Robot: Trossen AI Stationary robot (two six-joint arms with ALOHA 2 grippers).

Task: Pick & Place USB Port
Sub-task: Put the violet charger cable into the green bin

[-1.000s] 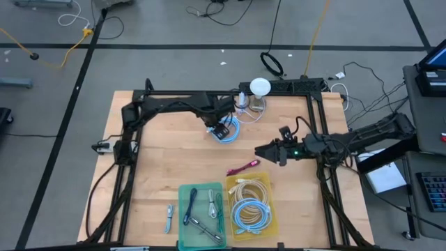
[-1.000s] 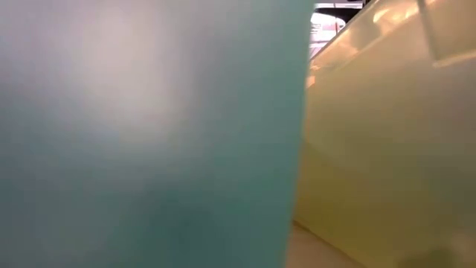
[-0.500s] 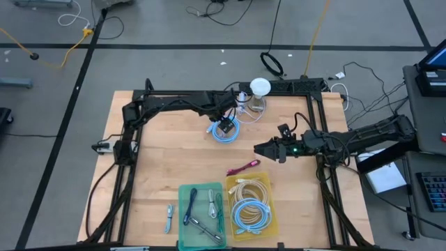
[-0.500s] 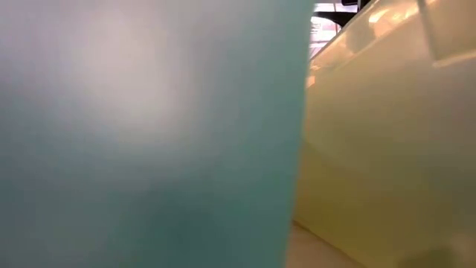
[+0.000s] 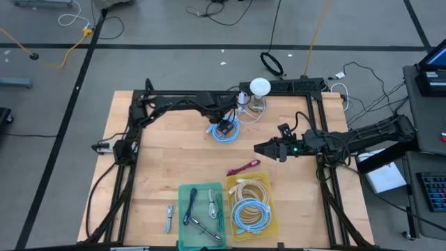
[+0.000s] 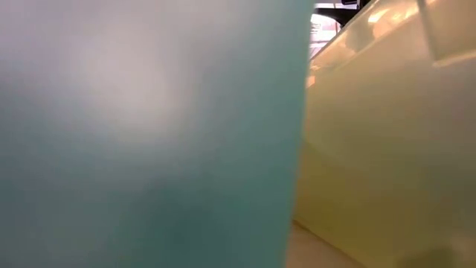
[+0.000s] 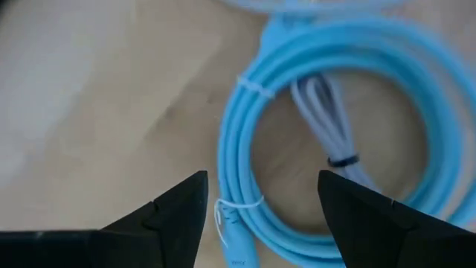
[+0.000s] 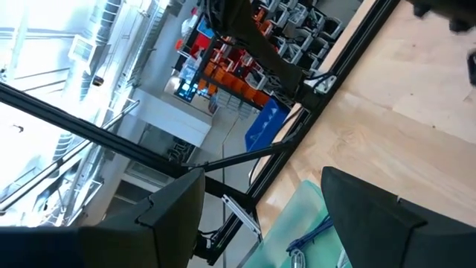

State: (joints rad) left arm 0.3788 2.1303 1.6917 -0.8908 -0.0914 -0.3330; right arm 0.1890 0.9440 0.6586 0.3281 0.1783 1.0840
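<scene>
The light blue cable coil (image 5: 226, 132) lies on the wooden table (image 5: 167, 160) a little toward twelve o'clock from centre, and the left wrist view shows it close up: blue loops bound with thin white ties, a grey cable (image 7: 327, 123) running across its middle. No writing or label can be read on it. Right over the coil sits the left gripper (image 5: 224, 126), fingers (image 7: 175, 212) spread wide with the coil's edge showing between them and nothing clamped; its arm reaches in from nine o'clock, bent at the elbow. At three o'clock from the coil the right gripper (image 5: 259, 149) hovers, fingers apart and empty, arm stretched level from the right edge. At six o'clock lie a pink cable (image 5: 242, 168), a yellow tray (image 5: 271, 209) of coiled cables and a teal tray (image 5: 182, 216).
</scene>
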